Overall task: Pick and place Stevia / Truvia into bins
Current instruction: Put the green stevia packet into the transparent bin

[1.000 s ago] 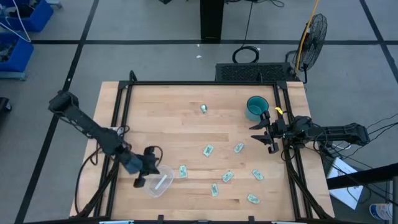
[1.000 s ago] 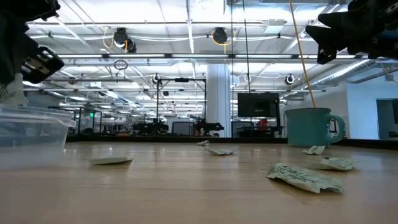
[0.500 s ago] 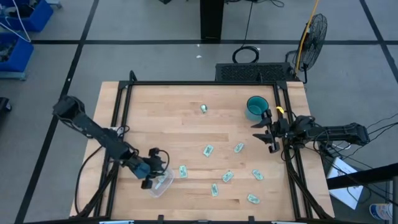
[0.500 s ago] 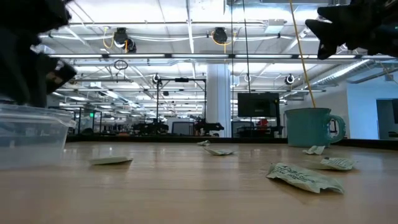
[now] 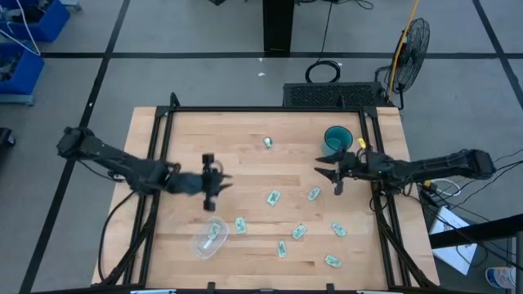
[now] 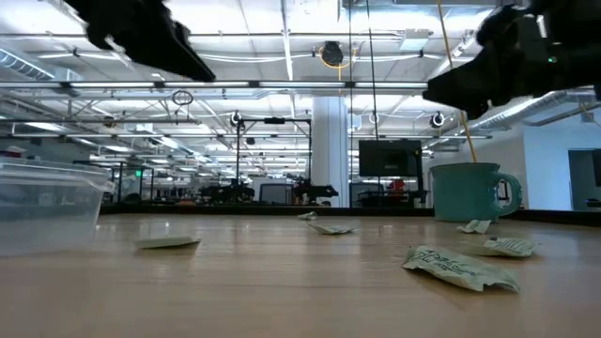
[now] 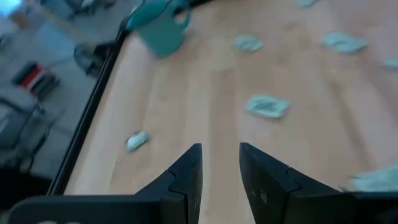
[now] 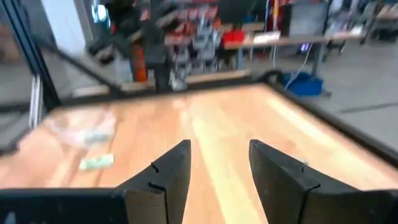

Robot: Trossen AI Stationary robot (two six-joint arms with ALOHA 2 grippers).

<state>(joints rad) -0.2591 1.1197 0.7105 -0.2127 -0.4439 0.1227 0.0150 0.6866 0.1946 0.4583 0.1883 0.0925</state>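
Several pale green and white Stevia sachets lie flat on the wooden table, among them one (image 5: 273, 197), another (image 5: 313, 194) and one (image 5: 240, 224) beside the bin. The see-through bin (image 5: 208, 238) stands near the table's near-left edge with one sachet (image 5: 214, 233) inside it. My left gripper (image 5: 219, 181) hovers open above the table, on the far side of the bin, pointing right; its wrist view shows its empty fingers (image 7: 221, 165) and a sachet (image 7: 267, 106) beyond them. My right gripper (image 5: 327, 173) hangs open and empty near the teal mug, its fingers (image 8: 217, 165) pointing left.
A teal mug (image 5: 337, 140) stands at the table's far right, right behind my right gripper. Black frame rails (image 5: 159, 147) run along the table's left, right and far edges. Bare wood (image 5: 245, 167) lies between the two grippers.
My left gripper has risen from the bin, swung toward the table's far side and turned to point right. A green sachet now lies in the bin. My right gripper has moved a little toward the table's left, away from the right rail.
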